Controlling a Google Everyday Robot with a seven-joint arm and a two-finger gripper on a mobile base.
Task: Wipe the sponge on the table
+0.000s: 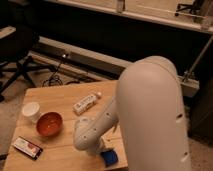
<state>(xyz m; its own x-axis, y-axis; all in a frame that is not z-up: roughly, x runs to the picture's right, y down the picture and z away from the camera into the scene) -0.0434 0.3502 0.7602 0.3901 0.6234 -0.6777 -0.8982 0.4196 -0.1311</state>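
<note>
The small blue sponge (109, 158) lies on the light wooden table (55, 95) near its front edge, right of the middle. My gripper (103, 150) comes down on it from the upper left and is shut on the sponge. The gripper is mostly hidden behind my white forearm (90, 134). Only the right part of the sponge shows past the arm.
A red-orange bowl (49, 123) and a white cup (31, 111) stand at the table's left. A dark snack packet (27, 147) lies at the front left corner. A white bottle (86, 103) lies mid-table. An office chair (15, 55) and floor cables (60, 75) are behind.
</note>
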